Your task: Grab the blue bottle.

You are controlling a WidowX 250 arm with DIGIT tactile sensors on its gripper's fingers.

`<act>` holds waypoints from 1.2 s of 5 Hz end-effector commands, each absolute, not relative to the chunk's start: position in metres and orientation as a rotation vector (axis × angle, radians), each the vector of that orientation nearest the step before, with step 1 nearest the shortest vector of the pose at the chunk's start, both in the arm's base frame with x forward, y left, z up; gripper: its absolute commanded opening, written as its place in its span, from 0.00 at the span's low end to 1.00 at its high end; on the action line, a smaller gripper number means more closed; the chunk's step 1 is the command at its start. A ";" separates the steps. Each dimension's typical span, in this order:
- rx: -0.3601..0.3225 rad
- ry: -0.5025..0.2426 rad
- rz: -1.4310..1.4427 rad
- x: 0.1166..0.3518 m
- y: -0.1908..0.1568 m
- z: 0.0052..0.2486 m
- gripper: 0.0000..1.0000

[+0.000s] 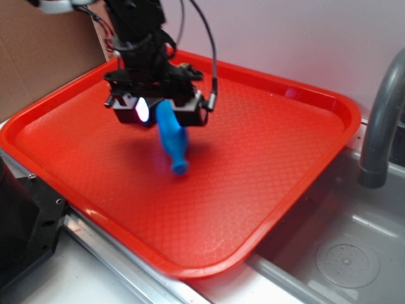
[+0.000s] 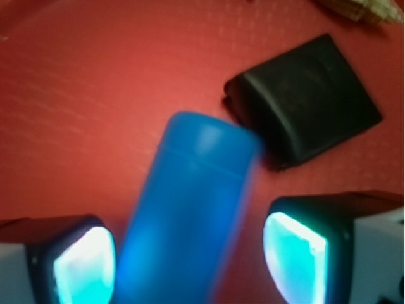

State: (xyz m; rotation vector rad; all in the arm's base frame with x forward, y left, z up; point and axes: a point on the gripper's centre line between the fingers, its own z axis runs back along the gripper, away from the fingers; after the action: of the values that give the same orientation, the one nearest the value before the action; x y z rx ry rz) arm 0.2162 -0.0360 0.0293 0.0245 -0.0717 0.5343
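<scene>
The blue bottle point(image 1: 172, 138) hangs tilted below my gripper point(image 1: 166, 111), fat end up between the fingers and narrow neck pointing down toward the red tray point(image 1: 266, 158). It looks blurred. In the wrist view the blue bottle point(image 2: 190, 215) fills the space between the two glowing pads of my gripper point(image 2: 190, 259). It lies close against the left pad point(image 2: 85, 266), while a strip of red tray shows between it and the right pad point(image 2: 294, 256). The jaws stand apart, not clamped on the bottle.
A small black block point(image 2: 310, 95) lies on the tray just beyond the bottle's end. A grey sink basin point(image 1: 348, 253) with a faucet point(image 1: 380, 126) sits right of the tray. Brown cardboard point(image 1: 38, 57) stands at the back left.
</scene>
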 end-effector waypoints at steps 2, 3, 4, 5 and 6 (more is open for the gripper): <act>0.041 -0.061 0.511 0.225 -0.034 0.017 0.00; -0.033 -0.081 0.456 0.220 -0.032 0.027 0.00; -0.084 -0.119 0.378 0.216 -0.029 0.057 0.00; -0.107 -0.237 0.323 0.204 -0.027 0.108 0.00; -0.128 -0.273 0.265 0.197 -0.026 0.157 0.00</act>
State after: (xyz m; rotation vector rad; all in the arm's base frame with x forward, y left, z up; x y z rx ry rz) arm 0.1890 -0.0325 0.1479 -0.1221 -0.2315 0.2527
